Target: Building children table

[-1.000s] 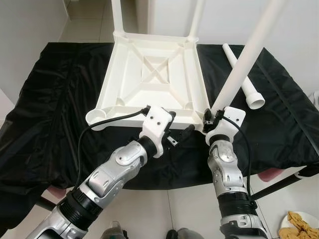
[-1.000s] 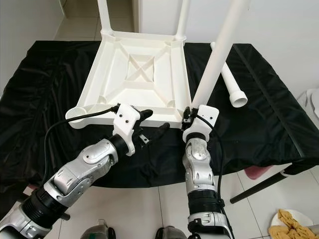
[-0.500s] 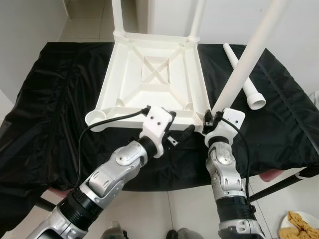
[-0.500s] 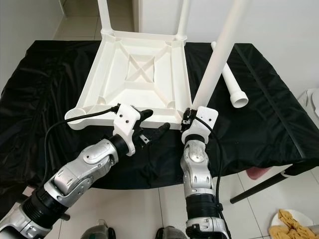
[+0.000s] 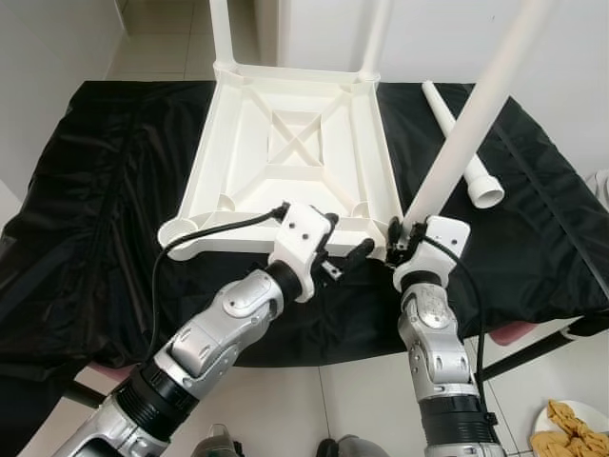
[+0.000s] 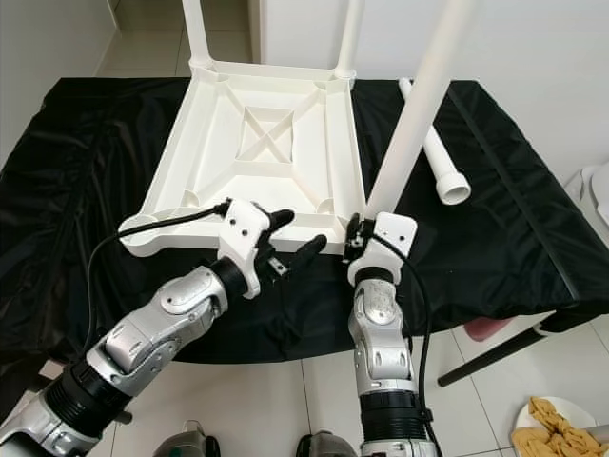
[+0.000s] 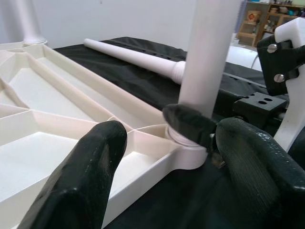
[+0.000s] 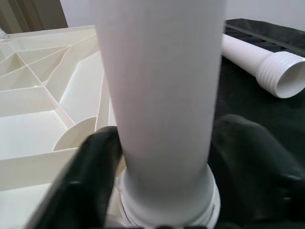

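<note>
The white table top (image 5: 238, 124) lies upside down on a black cloth, with two white legs (image 5: 221, 29) standing in its far corners. My right gripper (image 5: 398, 243) is shut on a third white leg (image 5: 466, 124). It grips near the leg's base, at the top's near right corner socket, and the leg leans up and to the right. In the right wrist view the leg (image 8: 162, 86) stands between both fingers (image 8: 90, 176). My left gripper (image 5: 344, 252) is open just in front of the top's near edge, left of that corner. A loose fourth leg (image 5: 479, 176) lies on the cloth at the right.
The black cloth (image 5: 95, 190) covers the whole work table and hangs over its near edge. White tiled floor lies below. A crumpled yellow cloth on a round white thing sits on the floor at the lower right, beside a black slanted bar (image 5: 542, 347).
The right gripper and the leg's base have shifted very slightly nearer at the corner socket. The left gripper holds its place, still open.
</note>
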`<state>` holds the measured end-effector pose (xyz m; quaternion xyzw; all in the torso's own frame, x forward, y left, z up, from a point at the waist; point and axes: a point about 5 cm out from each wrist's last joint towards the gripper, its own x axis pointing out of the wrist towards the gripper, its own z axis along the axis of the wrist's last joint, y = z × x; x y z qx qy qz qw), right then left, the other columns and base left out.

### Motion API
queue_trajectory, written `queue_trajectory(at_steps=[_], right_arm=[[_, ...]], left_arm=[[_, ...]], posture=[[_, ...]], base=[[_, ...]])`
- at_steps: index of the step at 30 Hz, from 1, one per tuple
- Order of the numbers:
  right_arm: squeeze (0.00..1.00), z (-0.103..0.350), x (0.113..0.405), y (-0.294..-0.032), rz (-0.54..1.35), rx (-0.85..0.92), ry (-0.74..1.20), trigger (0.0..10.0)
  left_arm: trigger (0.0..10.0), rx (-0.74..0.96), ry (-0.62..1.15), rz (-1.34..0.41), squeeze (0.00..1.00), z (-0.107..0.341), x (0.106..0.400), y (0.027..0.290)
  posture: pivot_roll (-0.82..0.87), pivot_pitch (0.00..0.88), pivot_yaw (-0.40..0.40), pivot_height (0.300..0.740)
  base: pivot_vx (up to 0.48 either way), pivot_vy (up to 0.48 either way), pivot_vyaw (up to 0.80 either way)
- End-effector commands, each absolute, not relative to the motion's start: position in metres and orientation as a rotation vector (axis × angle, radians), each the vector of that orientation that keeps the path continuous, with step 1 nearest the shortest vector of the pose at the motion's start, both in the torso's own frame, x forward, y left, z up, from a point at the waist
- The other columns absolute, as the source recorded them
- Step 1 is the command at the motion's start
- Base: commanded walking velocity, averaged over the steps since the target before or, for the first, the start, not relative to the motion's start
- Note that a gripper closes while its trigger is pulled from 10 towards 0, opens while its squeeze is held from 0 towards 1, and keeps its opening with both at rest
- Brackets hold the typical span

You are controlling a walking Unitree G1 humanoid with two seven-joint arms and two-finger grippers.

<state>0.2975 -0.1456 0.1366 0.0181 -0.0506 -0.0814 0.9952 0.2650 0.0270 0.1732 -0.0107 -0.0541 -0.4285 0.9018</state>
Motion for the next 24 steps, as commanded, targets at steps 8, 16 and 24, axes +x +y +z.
queue_trajectory(at_steps=[8, 16, 24], right_arm=[[0.85, 0.137, 0.304, -0.154, 0.018, 0.051, -0.096, 10.0], [0.00, 0.140, 0.309, -0.158, 0.264, 0.039, -0.093, 10.0], [0.00, 0.143, 0.323, -0.187, 0.429, -0.039, -0.092, 10.0]], left_arm=[[10.0, -0.001, -0.104, -1.136, 0.00, 0.169, 0.255, 0.021], [10.0, 0.001, -0.105, -1.136, 0.00, 0.170, 0.256, 0.022], [10.0, 0.001, -0.109, -1.134, 0.00, 0.171, 0.257, 0.021]], posture=[[-0.02, 0.054, -0.030, 0.740], [-0.02, 0.057, -0.026, 0.740], [-0.02, 0.052, -0.026, 0.740]], base=[[0.000, 0.000, 0.00], [0.000, 0.000, 0.00], [0.000, 0.000, 0.00]])
